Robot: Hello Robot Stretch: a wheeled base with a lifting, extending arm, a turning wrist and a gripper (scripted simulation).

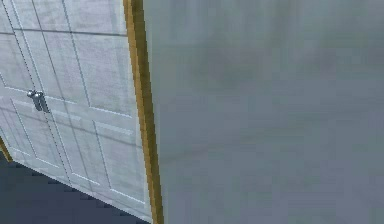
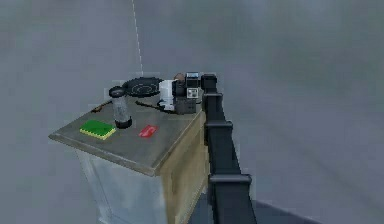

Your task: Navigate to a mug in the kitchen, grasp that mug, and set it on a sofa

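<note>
In the arm side view a small upright cylinder [image 2: 120, 108], dark on top and below and paler in the middle, stands on a grey-topped counter [image 2: 130, 145]; I cannot tell if it is the mug. My gripper [image 2: 153, 101] reaches over the counter's far part, just right of that cylinder and in front of a dark round thing [image 2: 143, 87]. Two white marked squares [image 2: 186, 90] sit at the end of the dark arm [image 2: 220, 150]. With things lying at and behind the fingers, I cannot tell whether the gripper holds anything.
A flat green square [image 2: 97, 128] and a small red thing [image 2: 149, 131] lie on the counter's near part. The forward view has a white panelled door [image 1: 70, 100] with a metal handle [image 1: 38, 100], a yellow wooden frame [image 1: 141, 110], a grey wall [image 1: 270, 110] close ahead, and dark floor [image 1: 40, 200].
</note>
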